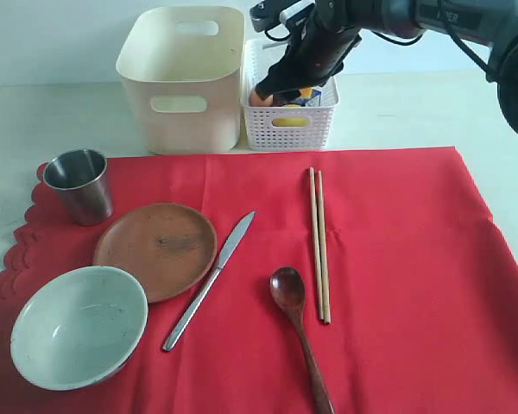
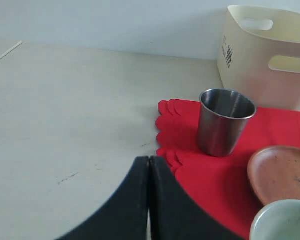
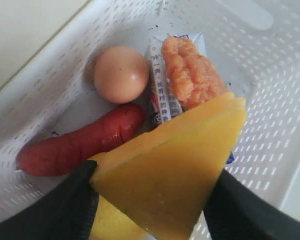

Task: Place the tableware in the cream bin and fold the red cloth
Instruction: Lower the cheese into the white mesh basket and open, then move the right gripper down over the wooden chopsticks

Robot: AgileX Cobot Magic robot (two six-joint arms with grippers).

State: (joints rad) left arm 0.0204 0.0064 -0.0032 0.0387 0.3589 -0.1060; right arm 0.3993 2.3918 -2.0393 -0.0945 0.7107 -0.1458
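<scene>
My left gripper (image 2: 149, 200) has its jaws pressed together with nothing between them, over the bare table (image 2: 65, 100) just off the scalloped edge of the red cloth (image 1: 397, 259). The cloth is lying flat and everything's on it. Going across, there's the steel cup (image 1: 79, 183) upright at the far left with the bowl (image 1: 78, 326) nearer the camera. Then come the brown plate (image 1: 155, 250), knife (image 1: 209, 280), wooden spoon (image 1: 298, 332) and the chopsticks (image 1: 319, 244) lying side by side. Behind the cloth, the cream bin (image 1: 181, 78) sits just left of the white basket (image 1: 289, 121). My right gripper (image 1: 281, 89) is down in that basket, clamped on the cheese wedge (image 3: 180, 160), above the egg (image 3: 121, 74), sausage (image 3: 80, 145) and milk carton (image 3: 162, 100).
</scene>
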